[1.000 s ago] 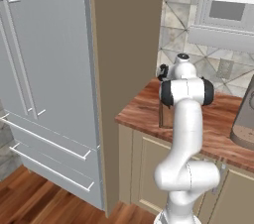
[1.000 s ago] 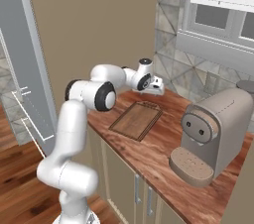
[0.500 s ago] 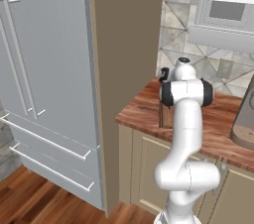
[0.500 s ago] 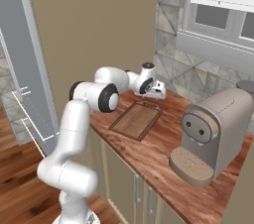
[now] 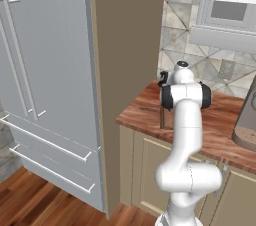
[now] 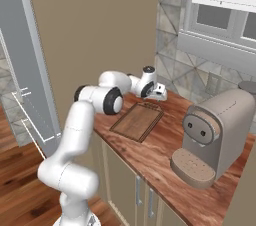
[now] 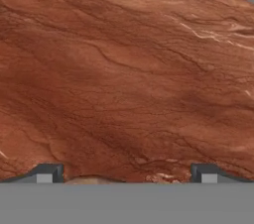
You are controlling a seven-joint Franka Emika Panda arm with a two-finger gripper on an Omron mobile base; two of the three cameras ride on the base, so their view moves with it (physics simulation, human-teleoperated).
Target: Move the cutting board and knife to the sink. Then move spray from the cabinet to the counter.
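Observation:
The dark-brown cutting board point(image 6: 137, 121) lies flat on the reddish-brown counter point(image 6: 165, 152), near its left end. In the left base view only a dark edge of the cutting board point(image 5: 162, 118) shows beside the arm. My gripper point(image 6: 158, 92) hovers just past the board's far short end, close to the tiled wall, and points down at the counter. In the hand view the gripper point(image 7: 125, 174) is open, its fingertips point(image 7: 45, 173) wide apart over the counter point(image 7: 124, 79) with just the tip of the board's far end between them. The knife, the sink and the spray are out of view.
A grey-brown coffee machine point(image 6: 215, 132) stands on the counter to the right of the board. A tall brown panel point(image 5: 125, 45) and a grey fridge point(image 5: 45, 70) bound the counter's left end. The tiled wall point(image 6: 172, 72) rises behind, and beige cabinet doors point(image 5: 145, 175) sit below.
The gripper has barely moved, dipping slightly at most, and is still just beyond the board's far end by the wall. Its jaws have stayed open.

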